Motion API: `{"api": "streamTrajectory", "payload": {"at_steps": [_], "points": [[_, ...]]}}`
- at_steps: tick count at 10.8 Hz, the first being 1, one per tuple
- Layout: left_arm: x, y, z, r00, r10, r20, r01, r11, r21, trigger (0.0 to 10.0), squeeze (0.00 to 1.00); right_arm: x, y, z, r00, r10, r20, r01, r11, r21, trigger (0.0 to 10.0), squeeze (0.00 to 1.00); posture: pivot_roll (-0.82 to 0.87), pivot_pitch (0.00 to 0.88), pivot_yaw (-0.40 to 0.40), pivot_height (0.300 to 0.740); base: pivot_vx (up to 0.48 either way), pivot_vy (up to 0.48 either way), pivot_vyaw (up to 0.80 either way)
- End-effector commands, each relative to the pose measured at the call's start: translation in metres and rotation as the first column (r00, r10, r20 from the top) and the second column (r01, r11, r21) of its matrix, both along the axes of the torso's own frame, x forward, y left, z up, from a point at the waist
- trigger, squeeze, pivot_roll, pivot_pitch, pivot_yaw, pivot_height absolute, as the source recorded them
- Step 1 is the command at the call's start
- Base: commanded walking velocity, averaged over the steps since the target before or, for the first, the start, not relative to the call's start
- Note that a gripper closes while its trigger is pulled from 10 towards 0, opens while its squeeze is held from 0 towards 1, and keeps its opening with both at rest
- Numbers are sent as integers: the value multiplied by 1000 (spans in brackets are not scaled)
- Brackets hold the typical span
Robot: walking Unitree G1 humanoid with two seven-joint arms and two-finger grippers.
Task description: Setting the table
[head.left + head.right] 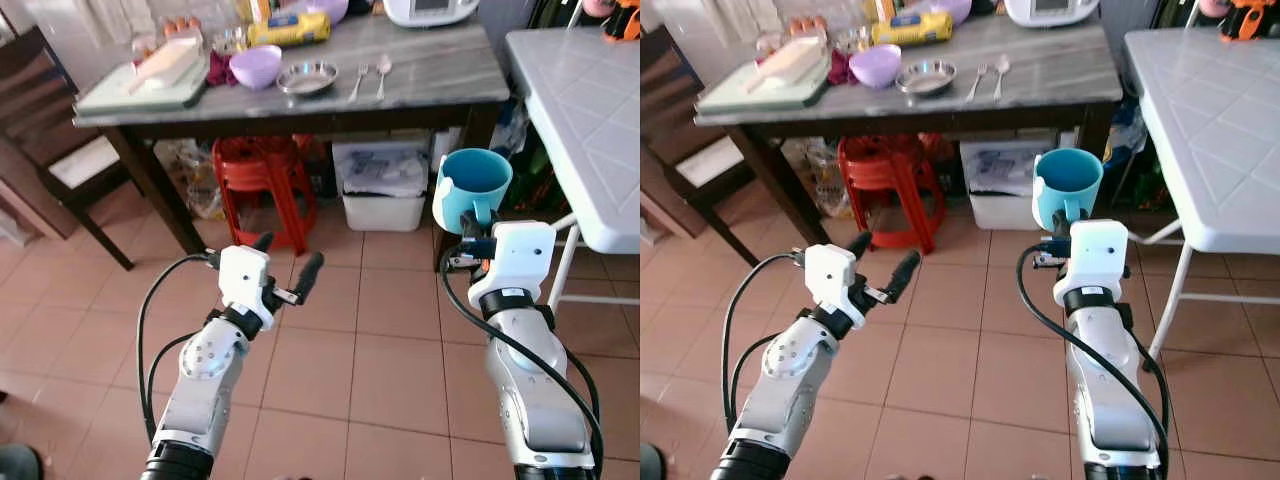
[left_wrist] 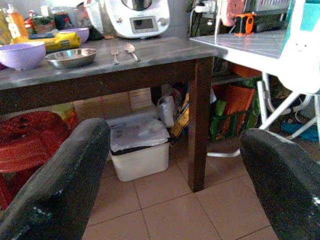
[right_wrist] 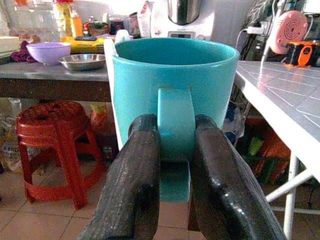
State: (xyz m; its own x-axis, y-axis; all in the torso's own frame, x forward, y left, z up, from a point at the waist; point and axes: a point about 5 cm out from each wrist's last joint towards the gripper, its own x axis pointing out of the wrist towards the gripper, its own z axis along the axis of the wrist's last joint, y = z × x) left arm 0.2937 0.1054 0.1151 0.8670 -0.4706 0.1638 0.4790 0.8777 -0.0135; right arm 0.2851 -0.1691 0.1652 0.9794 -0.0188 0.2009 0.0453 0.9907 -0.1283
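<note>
Along the far wall, the dark bench (image 1: 430,85) carries, from left to right, a cutting board (image 1: 140,85), a purple bowl (image 1: 256,66), a steel dish (image 1: 307,77), then a fork (image 1: 359,80) and a spoon (image 1: 382,72) lying side by side. Beneath it stand a red stool (image 1: 262,180) and a lidded white bin (image 1: 382,182).

Left tool (image 1: 285,268): fingers spread wide, nothing held, hovering over the tiled floor (image 1: 330,370) short of the bench.

Right tool (image 3: 175,165): fingers closed on the handle of the teal mug (image 1: 473,185), one finger either side, as the right wrist view shows. The mug is upright, mouth up, carried in the air between the dark bench and the white bench (image 1: 590,120) to the right, touching neither.

Assessment: the step in hand appears to be carrying the mug to a place setting; which bench is intended cannot be told. Recommendations:
- Keep the mug level; a handle-only grip may let it pivot.
- Raise it above the bench edge before moving over the top.
- Lower until the base sits flat, then release.
- Keep the left tool clear of the cutlery unless needed.
</note>
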Motion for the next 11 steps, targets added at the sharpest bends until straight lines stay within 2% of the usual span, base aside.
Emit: {"api": "streamTrajectory", "payload": {"at_steps": [1, 11], "points": [[0, 4, 0, 1000, -1, -3, 1, 1000, 6, 10000, 0, -1, 5, 5, 999, 13, 29, -13, 1000, -5, 10000, 0, -114, 101, 162, 740, 394, 0, 0], [0, -2, -1, 1000, -23, -12, 23, 1000, -6, 10000, 0, -1, 2, 9, 999, 8, 41, -8, 1000, -18, 10000, 0, -128, 102, 158, 740, 464, 0, 0]]}}
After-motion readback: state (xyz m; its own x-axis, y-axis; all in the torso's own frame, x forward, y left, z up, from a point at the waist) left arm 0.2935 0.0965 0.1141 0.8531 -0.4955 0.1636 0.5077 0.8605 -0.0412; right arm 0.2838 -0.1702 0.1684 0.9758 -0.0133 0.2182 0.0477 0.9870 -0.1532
